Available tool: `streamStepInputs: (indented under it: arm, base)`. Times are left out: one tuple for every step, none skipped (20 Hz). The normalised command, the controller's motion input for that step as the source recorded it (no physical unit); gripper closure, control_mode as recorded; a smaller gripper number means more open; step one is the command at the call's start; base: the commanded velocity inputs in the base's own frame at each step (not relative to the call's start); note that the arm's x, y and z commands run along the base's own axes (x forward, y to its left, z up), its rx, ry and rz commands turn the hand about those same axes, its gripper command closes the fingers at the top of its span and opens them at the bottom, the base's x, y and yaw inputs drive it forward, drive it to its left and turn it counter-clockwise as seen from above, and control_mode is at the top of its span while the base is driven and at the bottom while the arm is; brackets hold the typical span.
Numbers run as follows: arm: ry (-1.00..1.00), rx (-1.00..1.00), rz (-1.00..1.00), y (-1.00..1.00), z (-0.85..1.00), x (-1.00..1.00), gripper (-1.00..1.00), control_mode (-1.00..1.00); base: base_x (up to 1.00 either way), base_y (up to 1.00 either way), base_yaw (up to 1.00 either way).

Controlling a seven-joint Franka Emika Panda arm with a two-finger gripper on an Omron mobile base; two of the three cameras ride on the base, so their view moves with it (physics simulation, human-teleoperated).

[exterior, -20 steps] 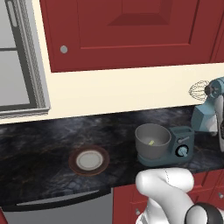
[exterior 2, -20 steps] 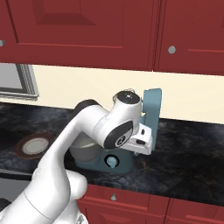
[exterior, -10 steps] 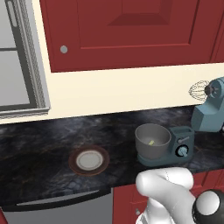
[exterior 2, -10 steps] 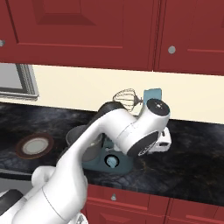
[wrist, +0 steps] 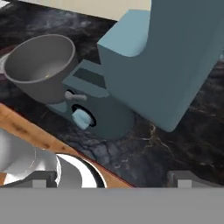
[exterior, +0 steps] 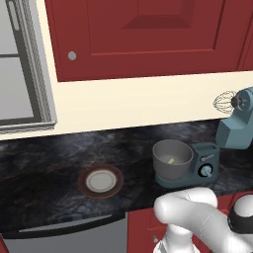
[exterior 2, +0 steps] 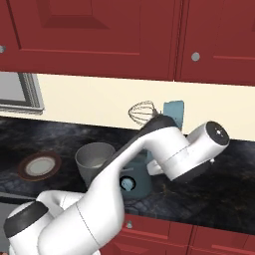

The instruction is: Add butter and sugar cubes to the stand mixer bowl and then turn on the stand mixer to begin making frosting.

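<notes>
The teal-blue stand mixer [exterior: 236, 129] stands at the right of the dark counter, head tilted up, wire whisk [exterior 2: 142, 112] raised. Its grey metal bowl [exterior: 172, 159] sits on the base, and a small pale yellow piece, the butter [exterior: 171, 161], lies inside. No sugar cubes can be made out. In the hand view the bowl [wrist: 41, 65], the mixer body [wrist: 175, 65] and the round knob [wrist: 82, 118] lie ahead. My gripper [wrist: 113, 180] is open, its fingertips [wrist: 43, 177] wide apart with nothing between them, hovering off the counter's front edge, apart from the mixer.
A round white plate with a brown rim [exterior: 101, 181] lies left of the bowl on the counter [exterior: 49, 168]. Red wall cabinets [exterior: 143, 34] hang above and a window [exterior: 20, 64] is at far left. My white arm [exterior 2: 164, 149] hides much of the mixer in the right base view.
My arm has swung to the right and lower, with the hand still in front of the mixer. Bowl, mixer and plate have not moved.
</notes>
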Motion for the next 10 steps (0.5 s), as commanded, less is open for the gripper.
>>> streamStepInputs:
  arm:
    - [-0.15, 0.10, 0.20, -0.32, 0.08, 0.19, -1.00, -1.00]
    - [-0.15, 0.11, 0.21, -0.33, 0.08, 0.19, -1.00, -1.00]
    - [-0.14, 0.11, 0.21, -0.36, 0.08, 0.17, -1.00, -1.00]
    - [-0.12, 0.09, 0.21, -0.39, 0.06, 0.14, -1.00, -1.00]
    - [-0.10, 0.07, 0.20, -0.41, 0.01, 0.08, -1.00, -1.00]
    - [-0.09, 0.07, 0.20, -0.38, 0.00, 0.08, -1.00, -1.00]
    - [-0.09, 0.07, 0.20, -0.33, 0.00, 0.10, -1.00, -1.00]
    - [-0.09, 0.09, 0.21, -0.28, 0.00, 0.13, -1.00, -1.00]
    - [-0.09, 0.10, 0.21, -0.22, 0.00, 0.15, -1.00, -1.00]
    - [-0.11, 0.10, 0.21, -0.13, 0.00, 0.20, -1.00, -1.00]
  base:
    - [0.00, 0.00, 0.00]
    - [0.00, 0.00, 0.00]
    - [0.00, 0.00, 0.00]
    - [0.00, 0.00, 0.00]
    - [0.00, 0.00, 0.00]
    - [0.00, 0.00, 0.00]
    - [0.00, 0.00, 0.00]
    - [0.00, 0.00, 0.00]
    - [0.00, 0.00, 0.00]
    - [0.00, 0.00, 0.00]
